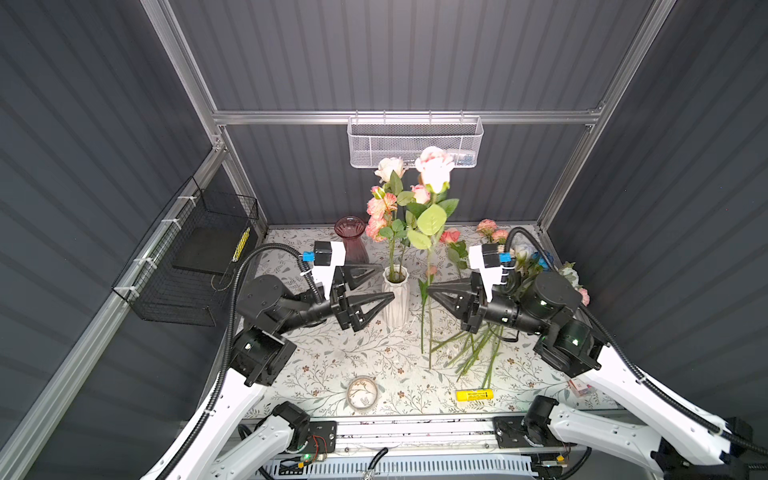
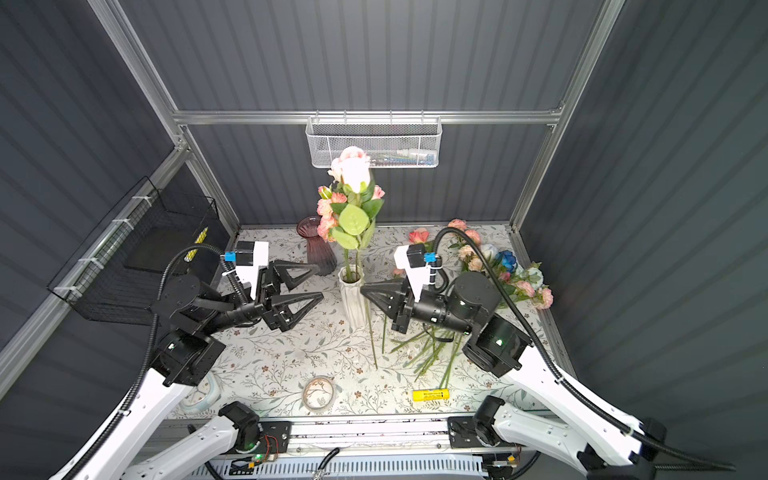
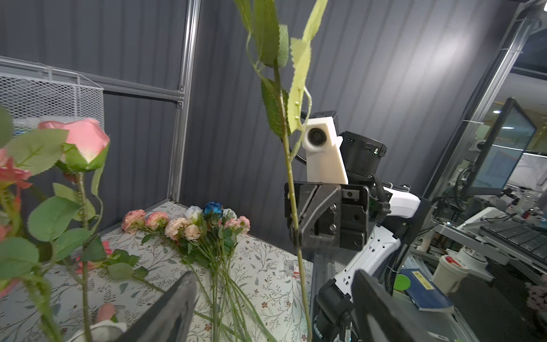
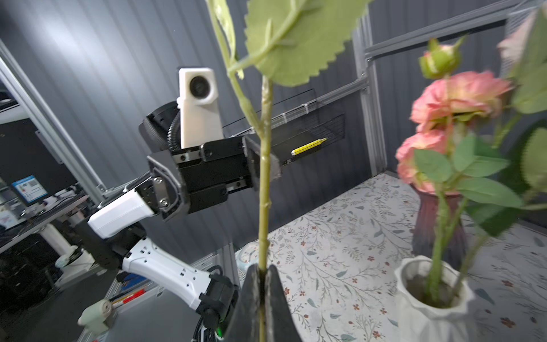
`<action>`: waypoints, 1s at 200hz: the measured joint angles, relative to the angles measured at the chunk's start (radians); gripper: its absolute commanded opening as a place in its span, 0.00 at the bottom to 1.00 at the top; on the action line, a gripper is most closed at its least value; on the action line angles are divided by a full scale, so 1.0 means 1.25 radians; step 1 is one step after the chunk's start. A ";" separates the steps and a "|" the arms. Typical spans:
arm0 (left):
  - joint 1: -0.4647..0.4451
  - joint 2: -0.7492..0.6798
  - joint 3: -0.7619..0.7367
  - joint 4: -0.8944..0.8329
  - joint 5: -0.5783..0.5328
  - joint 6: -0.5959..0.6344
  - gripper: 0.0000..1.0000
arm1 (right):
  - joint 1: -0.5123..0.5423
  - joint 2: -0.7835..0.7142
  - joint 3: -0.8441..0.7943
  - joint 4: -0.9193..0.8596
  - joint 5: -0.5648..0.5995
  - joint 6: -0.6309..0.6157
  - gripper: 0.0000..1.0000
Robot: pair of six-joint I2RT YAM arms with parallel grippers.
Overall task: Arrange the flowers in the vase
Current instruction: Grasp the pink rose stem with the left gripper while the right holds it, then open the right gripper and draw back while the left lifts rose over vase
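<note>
Now rose stem (image 4: 264, 165) clamped upright in right pincer (image 4: 262, 275), beside vase (image 1: 397, 318).

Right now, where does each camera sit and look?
Top views: overhead, looking down on the white vase; both arms show.
Left wrist: on the left arm, facing the right tool gripping a rose stem; own fingers show.
Right wrist: on the right arm, facing the left tool; own shut tool shows.
Shared: both wrist views show that stem.
</note>
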 measured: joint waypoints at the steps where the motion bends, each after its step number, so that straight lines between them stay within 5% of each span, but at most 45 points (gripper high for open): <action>1: 0.000 0.002 0.000 0.002 0.001 -0.002 0.81 | 0.002 0.002 0.001 0.000 0.000 0.000 0.00; 31: 0.000 0.036 0.002 0.046 0.037 -0.033 0.71 | 0.058 0.073 0.022 -0.003 -0.002 -0.015 0.00; 115: 0.000 0.053 0.018 0.093 0.068 -0.058 0.12 | 0.077 0.115 0.052 -0.011 0.001 -0.019 0.00; 131: 0.001 0.059 0.021 0.091 0.067 -0.063 0.00 | 0.078 0.117 0.052 -0.010 0.003 -0.018 0.19; 154: 0.002 0.062 0.030 0.082 0.063 -0.056 0.00 | 0.078 0.117 0.052 -0.013 0.026 -0.021 0.44; 200: 0.002 0.067 0.135 0.004 0.008 0.025 0.00 | 0.079 0.046 0.032 -0.036 0.113 -0.045 0.52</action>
